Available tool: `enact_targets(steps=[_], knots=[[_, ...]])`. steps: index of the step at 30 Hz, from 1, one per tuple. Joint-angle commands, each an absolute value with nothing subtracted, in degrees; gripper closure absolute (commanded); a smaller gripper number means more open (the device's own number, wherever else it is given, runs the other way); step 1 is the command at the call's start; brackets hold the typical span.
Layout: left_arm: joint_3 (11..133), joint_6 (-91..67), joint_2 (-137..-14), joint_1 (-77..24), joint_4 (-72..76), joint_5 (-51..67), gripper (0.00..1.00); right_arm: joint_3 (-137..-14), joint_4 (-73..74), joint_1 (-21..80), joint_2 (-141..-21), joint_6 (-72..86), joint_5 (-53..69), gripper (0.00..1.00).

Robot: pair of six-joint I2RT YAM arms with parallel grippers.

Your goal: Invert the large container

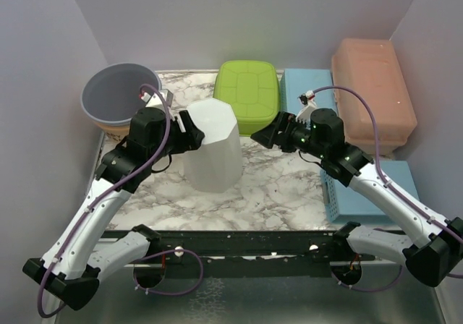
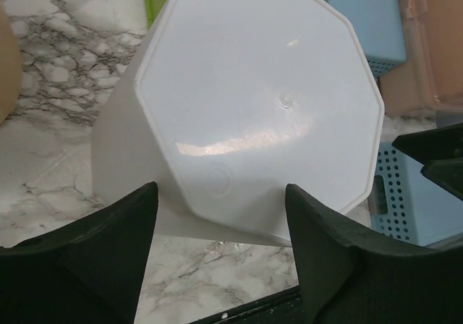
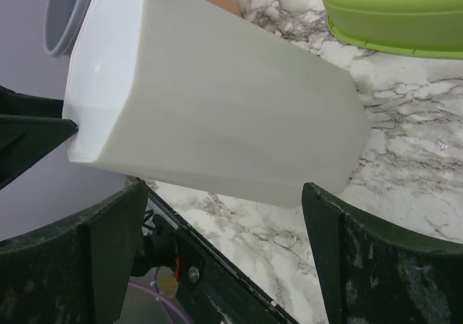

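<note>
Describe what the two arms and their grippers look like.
Both the left arm and right arm have white link shells with black joints and bases. A purple cable loops along each. The left gripper and right gripper have black, wedge-shaped fingers.

Grey-rimmed tan bucket far left on the marble table (image 1: 275,186), green lidded box (image 1: 247,96) mid-back (blue baskets (image 1: 362,201), pink box (image 1: 372,92) rightward)

large container (image 1: 211,147): glossy smooth white plastic | table (image 1: 278,188): polished marble-look | box (image 1: 247,92): green plastic
</note>
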State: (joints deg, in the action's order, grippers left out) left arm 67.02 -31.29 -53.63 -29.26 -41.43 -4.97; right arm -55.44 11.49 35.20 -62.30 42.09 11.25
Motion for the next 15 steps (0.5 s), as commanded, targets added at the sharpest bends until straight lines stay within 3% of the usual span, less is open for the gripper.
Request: enact_targets(steps=[1, 10, 15], knots=[[64.0, -35.0, -55.7, -29.4, -34.9, 7.0, 0.29, -55.0, 12.1, 35.4, -60.4, 46.5, 9.4, 0.09], [58.8, -44.2, -61.1, -30.9, -17.4, 14.4, 0.31, -57.2, 10.1, 35.4, -49.9, 45.2, 0.3, 0.09], [60.4, -46.4, -68.8, -39.5, -10.5, 11.3, 0.29, -62.5, 16.8, 35.4, -51.1, 42.1, -4.8, 0.09]])
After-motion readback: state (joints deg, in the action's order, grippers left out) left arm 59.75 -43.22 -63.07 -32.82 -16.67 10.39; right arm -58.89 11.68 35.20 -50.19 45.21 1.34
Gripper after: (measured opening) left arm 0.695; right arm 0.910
